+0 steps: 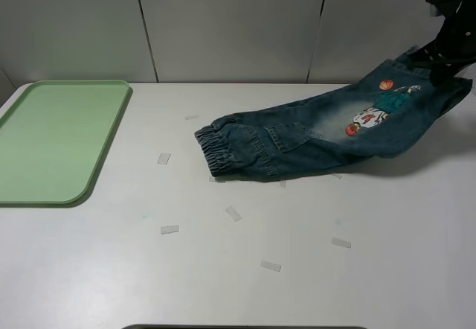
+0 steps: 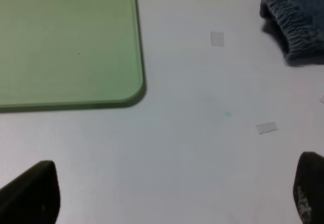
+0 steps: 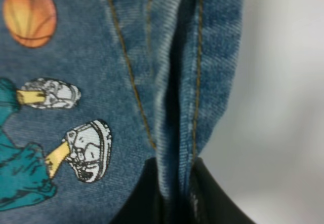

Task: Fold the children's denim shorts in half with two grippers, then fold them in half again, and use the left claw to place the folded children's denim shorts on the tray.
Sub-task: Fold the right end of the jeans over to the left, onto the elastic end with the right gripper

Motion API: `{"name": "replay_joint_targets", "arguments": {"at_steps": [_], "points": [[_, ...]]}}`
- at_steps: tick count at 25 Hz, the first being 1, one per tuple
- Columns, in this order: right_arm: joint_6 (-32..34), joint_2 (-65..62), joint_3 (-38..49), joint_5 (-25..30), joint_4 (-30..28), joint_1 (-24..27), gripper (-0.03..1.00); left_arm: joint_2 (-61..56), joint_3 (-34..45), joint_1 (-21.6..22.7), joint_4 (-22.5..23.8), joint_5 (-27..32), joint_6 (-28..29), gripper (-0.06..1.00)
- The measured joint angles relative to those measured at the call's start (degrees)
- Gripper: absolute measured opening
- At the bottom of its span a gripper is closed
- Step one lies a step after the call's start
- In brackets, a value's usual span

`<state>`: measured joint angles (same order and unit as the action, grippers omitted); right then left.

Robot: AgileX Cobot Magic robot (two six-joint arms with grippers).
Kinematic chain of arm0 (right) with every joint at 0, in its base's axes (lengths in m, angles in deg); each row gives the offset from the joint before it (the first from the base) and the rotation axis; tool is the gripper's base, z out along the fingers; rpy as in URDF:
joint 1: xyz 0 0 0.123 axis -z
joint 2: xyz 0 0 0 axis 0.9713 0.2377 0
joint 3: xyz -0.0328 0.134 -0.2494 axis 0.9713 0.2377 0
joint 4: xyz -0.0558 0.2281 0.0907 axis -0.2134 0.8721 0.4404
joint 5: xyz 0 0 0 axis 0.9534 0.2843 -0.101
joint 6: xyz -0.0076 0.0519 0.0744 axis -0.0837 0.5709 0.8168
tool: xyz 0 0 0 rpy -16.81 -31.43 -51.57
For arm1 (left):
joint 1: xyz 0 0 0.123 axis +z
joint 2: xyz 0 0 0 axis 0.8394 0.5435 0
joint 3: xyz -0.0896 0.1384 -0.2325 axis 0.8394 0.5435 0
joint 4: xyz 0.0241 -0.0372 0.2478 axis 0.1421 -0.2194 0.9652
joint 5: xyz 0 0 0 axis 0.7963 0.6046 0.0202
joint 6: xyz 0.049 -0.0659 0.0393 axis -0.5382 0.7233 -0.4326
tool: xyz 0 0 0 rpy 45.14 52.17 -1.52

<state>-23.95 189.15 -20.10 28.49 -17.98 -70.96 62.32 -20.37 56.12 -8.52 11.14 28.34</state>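
Observation:
The children's denim shorts (image 1: 312, 132) lie across the right half of the table, cartoon patch up, with the elastic waistband toward the middle. Their far right end is lifted off the table by my right gripper (image 1: 435, 62), which is shut on a seamed fold of the denim (image 3: 101, 57). In the right wrist view that gripper (image 3: 174, 198) pinches the fold between its black fingers (image 3: 144, 193). My left gripper (image 2: 177, 196) hovers open over bare table, both fingers well short of the tray (image 2: 66, 41), with the waistband (image 2: 298, 21) far off. The pale green tray (image 1: 52, 139) sits at the left and holds nothing.
Several small pieces of clear tape (image 1: 234, 213) are scattered over the white table (image 1: 238, 299). Grey wall panels stand behind the table's far edge. The left arm does not show in the high view.

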Motion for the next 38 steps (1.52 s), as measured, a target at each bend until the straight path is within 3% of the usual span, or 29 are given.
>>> {"name": "replay_joint_targets", "arguments": {"at_steps": [12,24,30,38], "points": [[2.17,-6.64,0.00,1.57,-6.74,0.00,0.03,0.00,0.00,0.00,0.00,0.00,0.00,0.91],[3.59,-10.62,0.85,1.97,-8.86,-0.48,0.03,0.00,0.00,0.00,0.00,0.00,0.00,0.91],[6.27,-10.62,5.44,2.00,-12.78,-6.78,0.03,0.00,0.00,0.00,0.00,0.00,0.00,0.91],[12.30,-10.62,9.53,6.01,-14.00,-15.56,0.03,0.00,0.00,0.00,0.00,0.00,0.00,0.91]]}}
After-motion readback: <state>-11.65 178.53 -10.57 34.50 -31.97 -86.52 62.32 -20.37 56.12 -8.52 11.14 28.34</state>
